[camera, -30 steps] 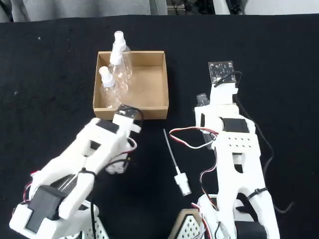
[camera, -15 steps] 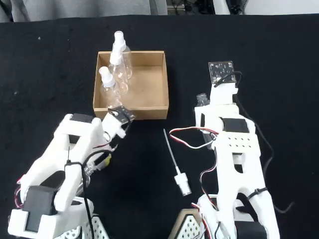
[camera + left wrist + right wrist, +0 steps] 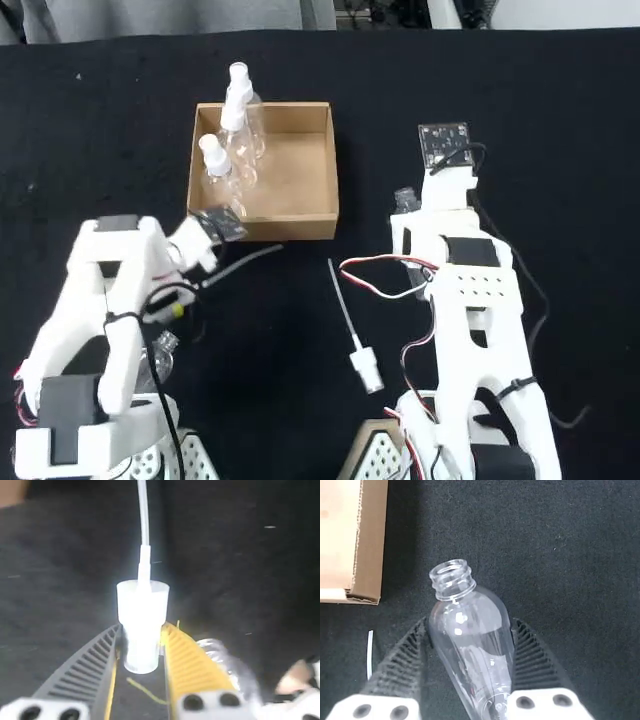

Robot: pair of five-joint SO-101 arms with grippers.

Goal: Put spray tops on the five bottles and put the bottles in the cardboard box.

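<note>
Left gripper (image 3: 142, 630) clenched on spray top (image 3: 142, 611). Right gripper (image 3: 471, 625) grasping uncapped bottle (image 3: 470, 640) near cardboard box (image 3: 367, 540) corner. Loose spray top (image 3: 364, 367) near table (image 3: 560, 150) front edge.

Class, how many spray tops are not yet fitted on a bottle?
2. The held spray top sits clamped in the left gripper; the loose spray top lies on the table between the arms. More may be hidden under the arms.

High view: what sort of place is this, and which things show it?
Probably a robotics workbench or lab: two white plastic robot arms with exposed wiring, a table covered in black cloth, and a brown cardboard box holding clear plastic spray bottles.
</note>
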